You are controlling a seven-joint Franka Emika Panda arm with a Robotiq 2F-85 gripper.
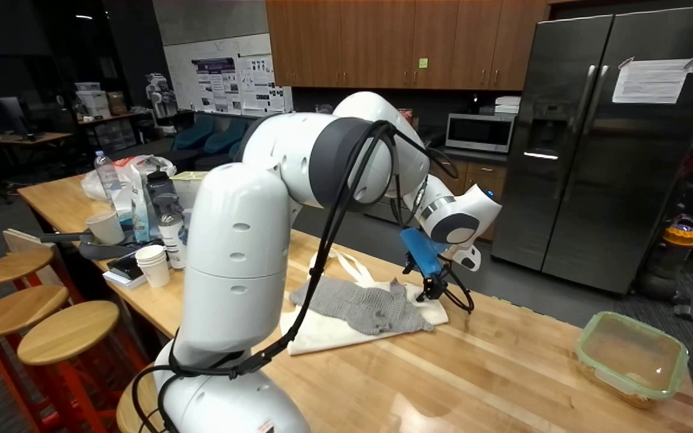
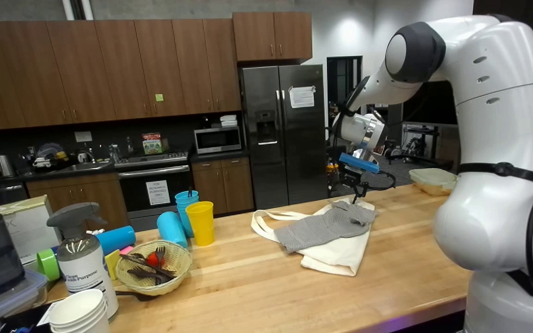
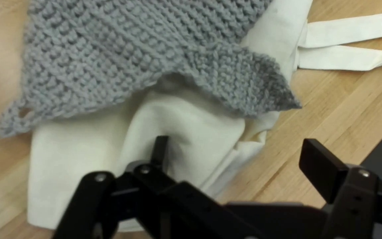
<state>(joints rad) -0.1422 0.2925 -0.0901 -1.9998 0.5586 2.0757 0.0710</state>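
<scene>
End effector [image 3: 239,156]: fingers spread wide, pinching nothing. 1 fingertip [image 3: 160,149] is on or just above a cream tote bag [image 3: 75,159]; contact cannot be told. The 2nd is past the bag's border, over the wooden surface [image 1: 491,367]. The bag lies flattened near the surface's edge facing the refrigerator [image 2: 285,143], a gray knitted cloth [image 3: 138,59] rumpled on top.

Why so: straddling the border probably leaves room for loose fabric between the fingers. The cloth's slack folds suggest its own weight alone keeps it on the bag. A green-lidded food container [image 1: 632,358], well apart near a corner of the surface, presumably sits there out of the way of the arm [image 1: 235,258].

View check. Wrist only: a small hole in 1 corner of the cloth, and which fingertip overlies what. Just in an exterior view: a wicker basket [image 2: 174,284] with dark cutlery [image 2: 160,253], and a yellow cup [image 2: 200,224] by the refrigerator-side edge. Just in an exterior view: wooden stools [image 1: 70,331] beside the opposite edge. Both exterior views show the end effector low at the cloth's end, and the container; the wrist view leaves the container out and gives little sense of height.
</scene>
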